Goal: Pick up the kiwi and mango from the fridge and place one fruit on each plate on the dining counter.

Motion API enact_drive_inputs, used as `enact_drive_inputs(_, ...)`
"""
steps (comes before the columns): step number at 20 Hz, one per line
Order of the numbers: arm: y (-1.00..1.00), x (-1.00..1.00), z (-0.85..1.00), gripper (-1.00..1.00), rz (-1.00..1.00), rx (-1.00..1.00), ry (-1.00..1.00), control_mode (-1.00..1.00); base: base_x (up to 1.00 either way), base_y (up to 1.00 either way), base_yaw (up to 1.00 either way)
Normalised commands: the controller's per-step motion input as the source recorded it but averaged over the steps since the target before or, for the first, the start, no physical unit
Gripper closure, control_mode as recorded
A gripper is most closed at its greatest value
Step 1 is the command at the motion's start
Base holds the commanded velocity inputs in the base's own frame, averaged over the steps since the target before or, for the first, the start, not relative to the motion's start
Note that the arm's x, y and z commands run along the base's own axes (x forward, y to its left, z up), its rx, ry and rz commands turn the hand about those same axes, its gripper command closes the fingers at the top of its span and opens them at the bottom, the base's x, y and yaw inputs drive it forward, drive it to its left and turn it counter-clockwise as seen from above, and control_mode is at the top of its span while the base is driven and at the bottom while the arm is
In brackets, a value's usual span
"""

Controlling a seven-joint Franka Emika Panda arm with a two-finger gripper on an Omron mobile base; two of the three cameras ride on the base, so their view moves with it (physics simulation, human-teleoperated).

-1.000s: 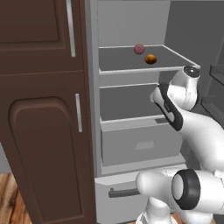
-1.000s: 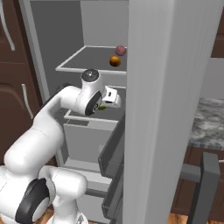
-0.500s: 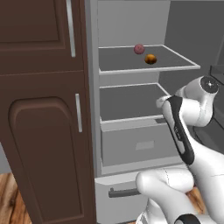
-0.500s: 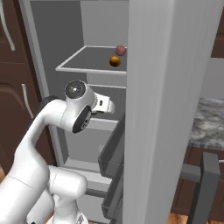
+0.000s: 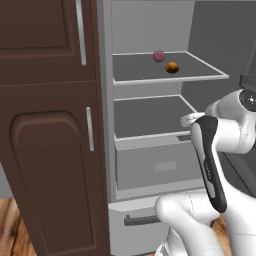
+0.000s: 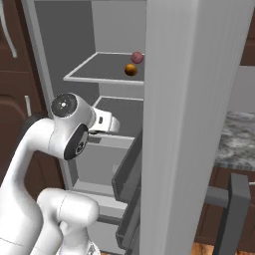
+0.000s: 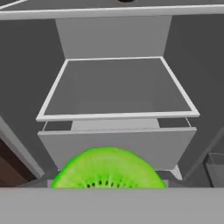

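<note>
Before the fridge (image 5: 150, 130) shelves, kiwi (image 7: 108, 168) cut face camera-ward, long axis crosswise; gripper grip untellable.

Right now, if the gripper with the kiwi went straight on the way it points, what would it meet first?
Judging by the hand view, probably the fridge: the drawer front below the lower shelf, right behind the kiwi. Depth is unclear.

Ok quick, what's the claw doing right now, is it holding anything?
Claw: its fingertips can't be made out, so open or closed cannot be told; the kiwi sits right at it, apparently held, in front of the fridge.
</note>
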Motion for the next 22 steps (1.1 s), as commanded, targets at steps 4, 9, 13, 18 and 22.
enact_drive_inputs(4,0.29,-0.40,-0.08,1.00,0.01,0.00,0.00,1.00,-0.17,0.09,0.00)
enact_drive_inputs(9,0.00,0.00,0.00,1.00,0.00,0.00,0.00,1.00,-0.82,0.46,-0.14)
enact_drive_inputs(13,0.00,0.00,0.00,1.00,0.00,0.00,0.00,1.00,-0.93,0.56,-0.35)
enact_drive_inputs(18,0.00,0.00,0.00,1.00,0.00,0.00,0.00,1.00,-0.97,0.42,-0.59)
enact_drive_inputs(22,0.00,0.00,0.00,1.00,0.00,0.00,0.00,1.00,-0.93,0.34,-0.64)
